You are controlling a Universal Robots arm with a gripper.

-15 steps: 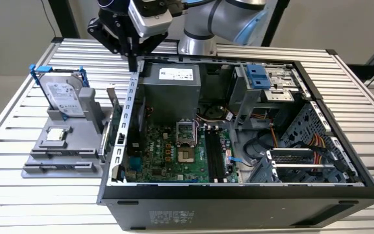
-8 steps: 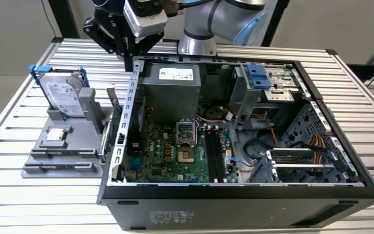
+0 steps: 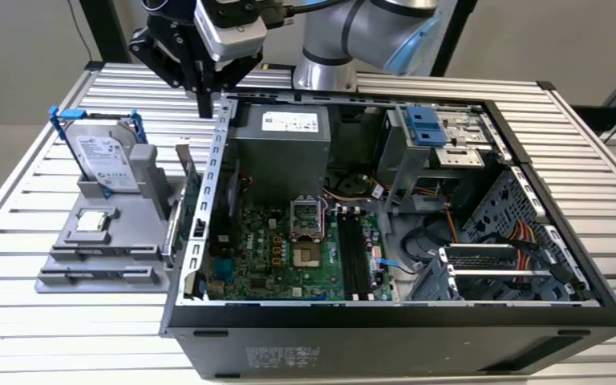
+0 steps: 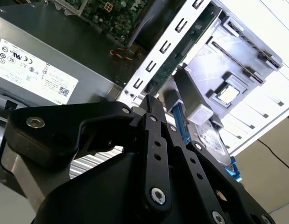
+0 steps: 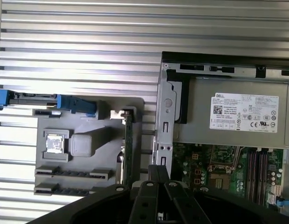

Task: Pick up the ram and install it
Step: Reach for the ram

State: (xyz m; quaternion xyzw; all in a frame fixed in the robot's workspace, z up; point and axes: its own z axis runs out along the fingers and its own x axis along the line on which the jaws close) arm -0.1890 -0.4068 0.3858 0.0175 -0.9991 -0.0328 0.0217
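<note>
Slatted aluminium tabletop (image 3: 576,184) bears an open black computer case (image 3: 394,341) and a grey plastic holder (image 3: 94,265). The thin bluish-green expansion card (image 5: 129,144) stands on edge in the holder, beside the case wall; the black gripper (image 5: 158,170), fingers together and empty, hangs above it.

The pincer (image 3: 204,104) hangs by the case (image 3: 394,341) corner, expansion card upright in gray holder (image 3: 83,277).

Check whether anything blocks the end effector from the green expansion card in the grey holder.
Nothing visible between them. The black end effector hangs above the thin bluish-green expansion card, which stands on edge in the grey holder beside the case's metal side wall.
</note>
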